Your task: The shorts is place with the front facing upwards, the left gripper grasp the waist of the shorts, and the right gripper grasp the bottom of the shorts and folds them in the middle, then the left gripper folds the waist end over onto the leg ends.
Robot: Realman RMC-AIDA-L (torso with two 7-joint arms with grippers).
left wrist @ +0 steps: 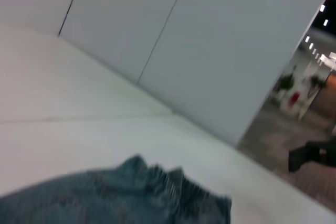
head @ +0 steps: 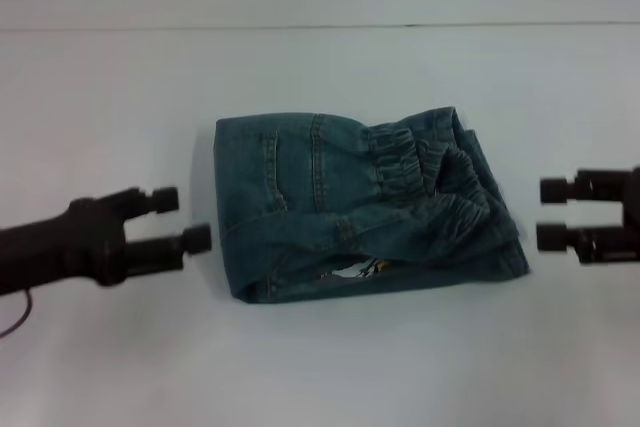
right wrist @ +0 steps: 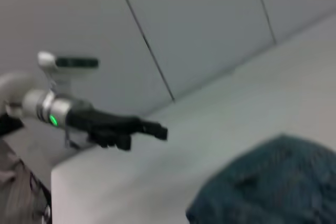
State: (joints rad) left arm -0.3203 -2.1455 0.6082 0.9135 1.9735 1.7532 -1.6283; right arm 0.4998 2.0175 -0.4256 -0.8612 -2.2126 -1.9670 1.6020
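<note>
Left gripper [head: 183, 219] sits just off the shorts' left edge, fingers apart, holding nothing. Shorts [head: 365, 205] lie folded mid-table [head: 120, 87], long axis left-right, elastic waist bunched on the right side. Right gripper [head: 555, 213] hovers near the right edge, fingers spread, empty. Bare table on every side.

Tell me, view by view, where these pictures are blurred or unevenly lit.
Head view: even light, soft shadow under the shorts, both grippers blurred. Left wrist view: shorts smeared; bright lights in the dark far corner. Right wrist view: shorts out of focus, left gripper slightly soft.
</note>
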